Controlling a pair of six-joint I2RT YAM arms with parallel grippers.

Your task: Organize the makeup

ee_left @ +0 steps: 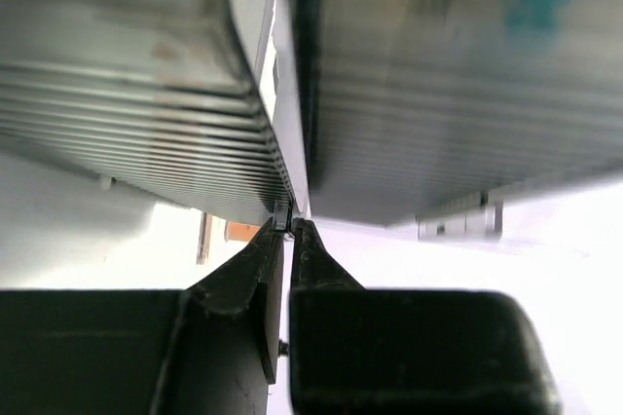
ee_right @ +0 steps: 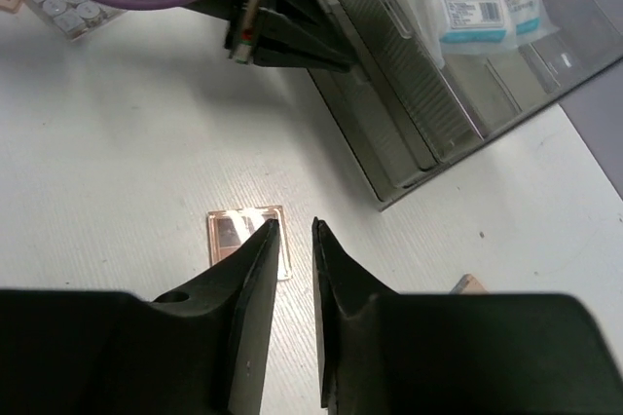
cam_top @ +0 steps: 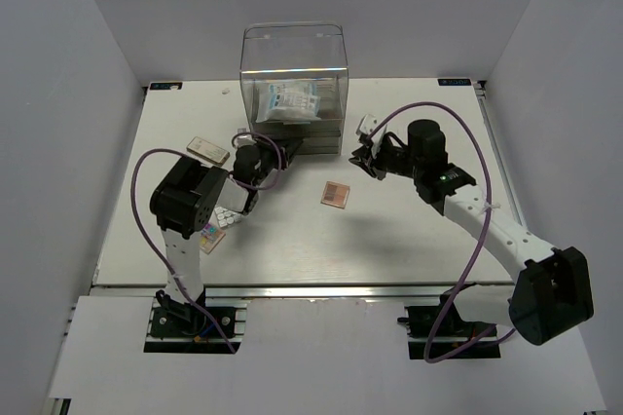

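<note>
A small peach palette [cam_top: 335, 194] lies flat mid-table, and in the right wrist view the peach palette [ee_right: 234, 236] sits just below and left of my right gripper [ee_right: 292, 225]. That gripper is narrowly open with nothing between its fingers. My left gripper [ee_left: 289, 223] is shut on the thin front lip of a drawer [ee_left: 283, 212] at the base of the clear drawer box [cam_top: 292, 64]. A white-blue packet [cam_top: 290, 101] lies inside the box. A tan palette [cam_top: 207, 149], a white palette of round pans [cam_top: 230, 212] and a multicoloured palette [cam_top: 211, 237] lie around the left arm.
The tall acrylic box stands at the back centre, with my left gripper [cam_top: 280, 150] at the middle of its front and my right gripper [cam_top: 362, 160] to its right. A tan corner [ee_right: 469, 284] of another item shows beside my right finger. White walls enclose the table.
</note>
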